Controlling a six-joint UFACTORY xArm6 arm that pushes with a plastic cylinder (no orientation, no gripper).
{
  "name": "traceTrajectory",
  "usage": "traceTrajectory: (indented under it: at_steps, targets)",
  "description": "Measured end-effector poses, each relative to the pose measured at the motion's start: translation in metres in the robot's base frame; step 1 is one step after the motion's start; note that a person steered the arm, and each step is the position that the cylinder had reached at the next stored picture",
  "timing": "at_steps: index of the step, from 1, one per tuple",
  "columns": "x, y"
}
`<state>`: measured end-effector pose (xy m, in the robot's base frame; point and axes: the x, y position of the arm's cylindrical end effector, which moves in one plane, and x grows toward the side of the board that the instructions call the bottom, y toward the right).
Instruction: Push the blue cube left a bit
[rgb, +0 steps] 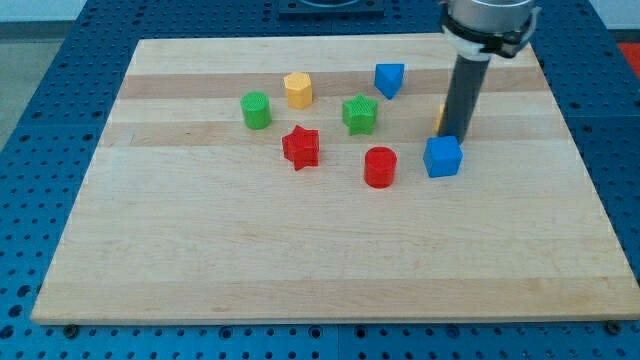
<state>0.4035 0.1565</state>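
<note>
Dark and straight, the rod comes down from the upper right of the frame, and my tip (455, 134) meets the board just above the blue cube (442, 157), at its upper right edge; whether the two actually touch I cannot tell. The arm ends in this bare rod, with no fingers to open or close, and it holds nothing.

The blue cube sits right of centre on the wooden board (300, 260). It has no long axis to speak of, being about as wide as it is tall; it is turned slightly, so one vertical corner faces the lower part of the frame, with its top face and two sides showing.

Just behind the rod, on its left side, a sliver of an orange block (441, 117) shows; its shape is hidden. Left of the cube, near but apart, stands a red cylinder (380, 167). Further to the upper left is a green star-shaped block (360, 114), and above that, near the top of the frame, a second blue block (389, 79) with a wedge-like look. A red star (300, 147) lies left of the red cylinder. A yellow hexagonal block (298, 89) and a green cylinder (256, 110) sit in the upper left part of the group.

Round the board runs a blue perforated table surface (40, 150).
</note>
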Motion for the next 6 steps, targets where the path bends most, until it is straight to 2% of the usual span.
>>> traceTrajectory:
  at_steps: [1,4,6]
  targets:
    - [0.0,0.013]
    - [0.0,-0.012]
    - [0.0,0.003]
